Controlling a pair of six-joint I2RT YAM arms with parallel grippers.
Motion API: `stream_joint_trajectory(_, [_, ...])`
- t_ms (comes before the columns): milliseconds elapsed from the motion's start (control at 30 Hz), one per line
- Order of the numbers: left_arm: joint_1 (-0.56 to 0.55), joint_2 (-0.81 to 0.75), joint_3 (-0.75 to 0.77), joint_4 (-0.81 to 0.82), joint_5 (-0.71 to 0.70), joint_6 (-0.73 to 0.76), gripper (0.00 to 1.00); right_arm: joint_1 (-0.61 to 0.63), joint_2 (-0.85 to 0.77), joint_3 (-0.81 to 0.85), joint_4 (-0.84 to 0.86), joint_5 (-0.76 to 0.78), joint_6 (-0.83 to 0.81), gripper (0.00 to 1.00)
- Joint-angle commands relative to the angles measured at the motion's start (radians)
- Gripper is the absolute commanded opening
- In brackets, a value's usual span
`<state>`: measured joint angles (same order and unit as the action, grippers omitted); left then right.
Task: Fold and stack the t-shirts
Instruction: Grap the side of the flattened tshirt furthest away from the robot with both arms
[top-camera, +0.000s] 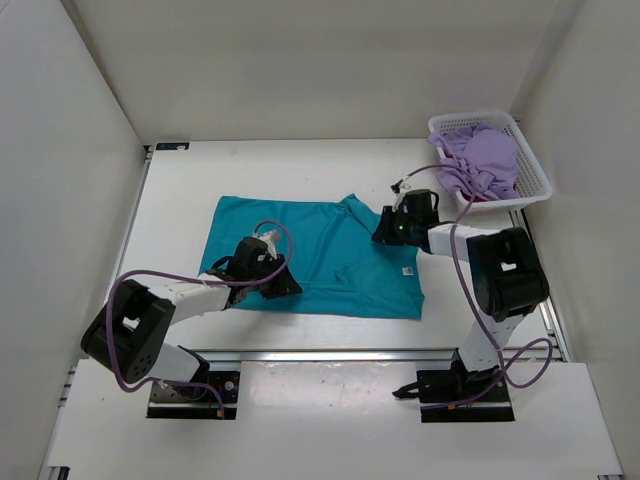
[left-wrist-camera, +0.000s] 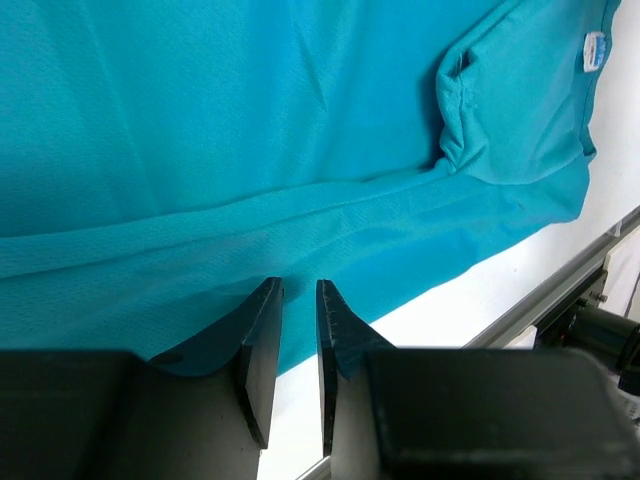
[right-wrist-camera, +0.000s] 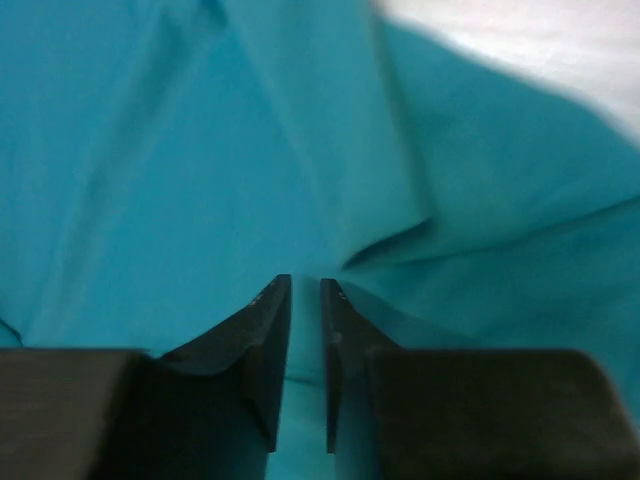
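Overhead, the teal t-shirt (top-camera: 320, 250) is lying spread flat across the middle of the white desk (top-camera: 300, 170). The lavender t-shirt (top-camera: 485, 160) is sitting crumpled in the white mesh basket (top-camera: 536, 165) at the far right corner. The left pincer (top-camera: 288, 285) is resting on the shirt's near hem, and the right pincer (top-camera: 382, 232) is touching the cloth on the shirt's right side, by the collar. Through the left wrist camera, the left pincer (left-wrist-camera: 300, 290) is showing only a narrow slit between its jaws, with the tips lying right at the hem of the teal t-shirt (left-wrist-camera: 250, 130). Whether cloth is actually being pinched there cannot be told. A white label (left-wrist-camera: 595, 50) is showing at the shirt's far corner, and bare desk (left-wrist-camera: 450, 300) is running alongside the hem. Through the right wrist camera, the right pincer (right-wrist-camera: 305, 285) is standing nearly closed. Creases in the teal t-shirt (right-wrist-camera: 150, 150) are converging on its tips, cloth is filling the slit, and a fold is lying beyond the tips. A blurred strip of desk (right-wrist-camera: 540, 40) is showing in the upper right.
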<state>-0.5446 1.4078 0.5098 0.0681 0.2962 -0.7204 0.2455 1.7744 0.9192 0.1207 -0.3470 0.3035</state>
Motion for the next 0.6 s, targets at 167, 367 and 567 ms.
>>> stream_joint_trajectory(167, [0.029,-0.049,0.107,-0.031,-0.026,0.013,0.32,0.002,-0.185,-0.089,0.039,0.065,-0.075,0.42])
stream_joint_trajectory(367, [0.107,-0.010,0.223,-0.051,-0.017,-0.002,0.32,-0.152,-0.093,-0.019,0.143,-0.098,0.105,0.16])
stream_joint_trajectory(567, [0.207,0.039,0.277,-0.039,-0.003,-0.025,0.31,-0.160,0.042,0.056,0.172,-0.154,0.143,0.21])
